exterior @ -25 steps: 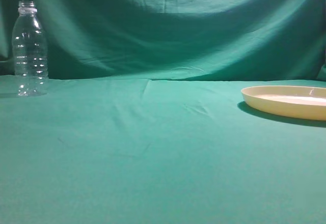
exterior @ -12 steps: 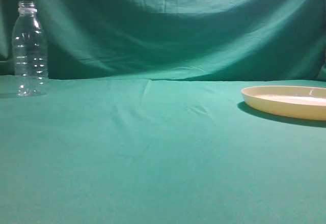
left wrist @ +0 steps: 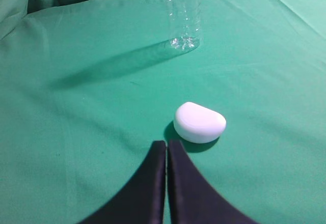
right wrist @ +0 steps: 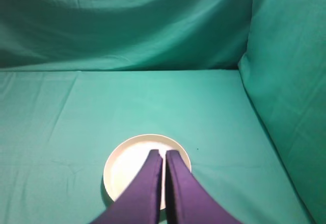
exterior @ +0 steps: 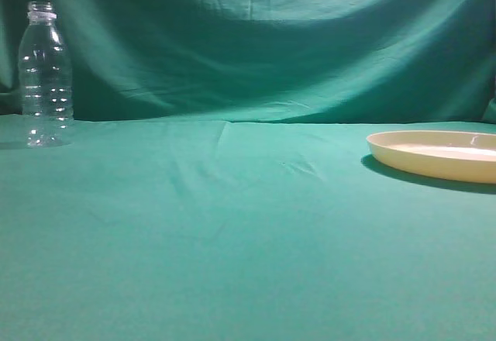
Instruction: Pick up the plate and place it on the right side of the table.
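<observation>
The cream-yellow plate (exterior: 434, 155) lies flat on the teal table (exterior: 232, 232) at the right edge of the exterior view, partly cut off by the frame. In the right wrist view the plate (right wrist: 127, 168) lies below my right gripper (right wrist: 163, 154), which hangs well above it, shut and empty. My left gripper (left wrist: 166, 143) is shut and empty above the cloth. Neither gripper shows in the exterior view.
A clear plastic bottle (exterior: 45, 74) stands upright at the far left, also in the left wrist view (left wrist: 183, 15). A small white rounded object (left wrist: 199, 122) lies just beyond my left fingertips. A dark green cloth backdrop (exterior: 256, 39) rises behind and to the right (right wrist: 290, 81).
</observation>
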`<state>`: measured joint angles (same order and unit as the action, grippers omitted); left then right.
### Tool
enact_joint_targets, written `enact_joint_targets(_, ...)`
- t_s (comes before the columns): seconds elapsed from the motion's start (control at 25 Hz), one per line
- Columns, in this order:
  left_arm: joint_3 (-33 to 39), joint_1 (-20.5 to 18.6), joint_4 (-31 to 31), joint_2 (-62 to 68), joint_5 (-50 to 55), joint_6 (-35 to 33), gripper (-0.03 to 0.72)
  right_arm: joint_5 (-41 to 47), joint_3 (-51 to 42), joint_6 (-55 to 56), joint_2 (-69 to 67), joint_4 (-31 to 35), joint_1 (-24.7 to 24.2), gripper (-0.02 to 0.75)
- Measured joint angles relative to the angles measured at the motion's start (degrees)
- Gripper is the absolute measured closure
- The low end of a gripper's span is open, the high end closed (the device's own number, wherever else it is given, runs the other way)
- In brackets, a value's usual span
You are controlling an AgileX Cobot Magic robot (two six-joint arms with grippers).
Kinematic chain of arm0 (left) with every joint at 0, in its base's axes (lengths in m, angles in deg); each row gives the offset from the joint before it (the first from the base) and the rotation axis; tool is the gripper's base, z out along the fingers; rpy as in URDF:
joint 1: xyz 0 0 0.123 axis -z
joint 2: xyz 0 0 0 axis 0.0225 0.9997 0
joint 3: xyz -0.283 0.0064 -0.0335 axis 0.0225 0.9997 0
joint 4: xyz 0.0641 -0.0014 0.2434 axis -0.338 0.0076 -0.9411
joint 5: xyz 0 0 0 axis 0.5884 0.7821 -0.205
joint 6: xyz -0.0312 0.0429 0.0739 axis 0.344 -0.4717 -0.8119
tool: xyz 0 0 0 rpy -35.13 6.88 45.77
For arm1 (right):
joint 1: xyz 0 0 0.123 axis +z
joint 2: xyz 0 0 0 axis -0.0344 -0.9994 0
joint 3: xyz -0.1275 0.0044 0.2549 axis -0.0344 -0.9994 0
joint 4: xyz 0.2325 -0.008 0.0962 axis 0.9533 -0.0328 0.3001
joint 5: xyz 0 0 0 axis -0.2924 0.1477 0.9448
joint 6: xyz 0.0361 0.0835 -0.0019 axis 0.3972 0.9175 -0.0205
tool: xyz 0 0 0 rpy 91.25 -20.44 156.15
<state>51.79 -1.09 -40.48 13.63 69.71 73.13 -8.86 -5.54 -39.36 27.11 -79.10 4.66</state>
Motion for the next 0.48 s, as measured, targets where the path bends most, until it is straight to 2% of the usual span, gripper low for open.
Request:
enact_joint_targets(0.24,0.0,0.0,0.0,0.0,0.0,0.0,0.688,-3.1,-10.15,-1.77,13.27,0.86,0.0,0.738)
enact_joint_targets(0.48,0.0,0.0,0.0,0.0,0.0,0.0,0.688,-13.64,-22.55,-1.86,26.49,0.14,0.0,0.738)
